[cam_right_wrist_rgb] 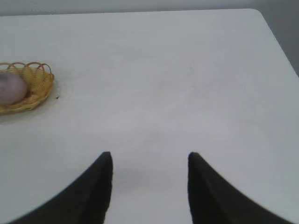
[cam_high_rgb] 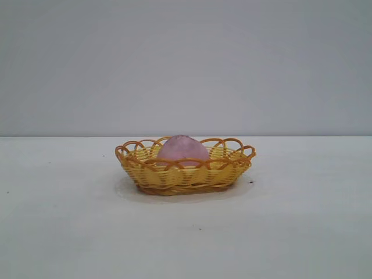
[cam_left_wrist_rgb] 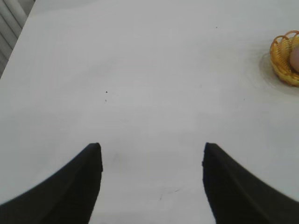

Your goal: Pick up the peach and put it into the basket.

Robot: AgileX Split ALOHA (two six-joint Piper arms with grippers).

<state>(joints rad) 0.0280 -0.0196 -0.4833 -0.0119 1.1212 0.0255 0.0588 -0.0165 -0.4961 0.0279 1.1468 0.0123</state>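
Observation:
The pink-mauve peach (cam_high_rgb: 182, 148) rests inside the yellow wicker basket (cam_high_rgb: 185, 177) at the middle of the white table. No arm shows in the exterior view. My left gripper (cam_left_wrist_rgb: 152, 147) hovers open over bare table, well away from the basket (cam_left_wrist_rgb: 282, 59), whose edge shows with a sliver of the peach (cam_left_wrist_rgb: 295, 58). My right gripper (cam_right_wrist_rgb: 150, 155) is open too, with nothing between its fingers; the basket (cam_right_wrist_rgb: 33, 95) and the peach (cam_right_wrist_rgb: 10, 87) lie far off to its side.
The white table (cam_high_rgb: 302, 221) stretches all round the basket. Its rounded far corner (cam_right_wrist_rgb: 257, 13) shows in the right wrist view, and ribbed grey slats (cam_left_wrist_rgb: 11, 21) lie beyond its edge in the left wrist view.

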